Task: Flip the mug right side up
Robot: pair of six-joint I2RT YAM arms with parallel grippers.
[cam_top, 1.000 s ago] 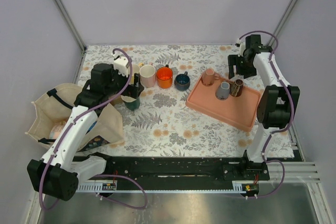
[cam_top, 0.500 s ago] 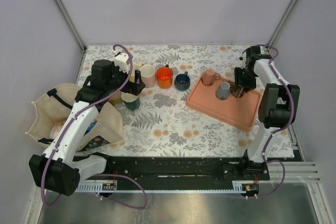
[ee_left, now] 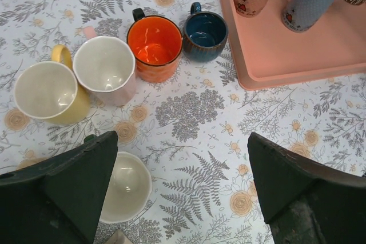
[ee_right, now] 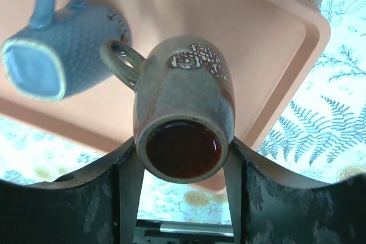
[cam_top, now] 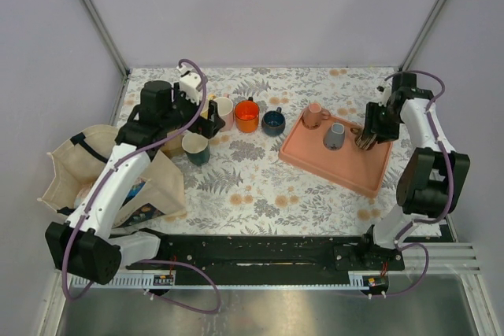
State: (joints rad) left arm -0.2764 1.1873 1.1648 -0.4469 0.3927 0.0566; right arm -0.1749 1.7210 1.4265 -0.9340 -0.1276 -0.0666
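Right gripper (ee_right: 183, 161) is clamped on the brown mug (ee_right: 186, 92), one finger pressed on each side, the mug's dark round end facing the wrist camera. Behind it is the pink tray (ee_right: 171, 4); can't tell if the mug touches it. The blue mug (ee_right: 63, 50) sits just off the handle side. Left gripper (ee_left: 180, 198) is spread wide, holding nothing. A cream-lined mug (ee_left: 127, 187) sits by its left finger, and farther ahead stand the yellow mug (ee_left: 46, 92), pink mug (ee_left: 106, 70), orange mug (ee_left: 153, 44) and navy mug (ee_left: 205, 35), all upright.

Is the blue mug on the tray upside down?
Yes, upside down: the blue mug shows its flat closed bottom on top, mouth down on the tray.
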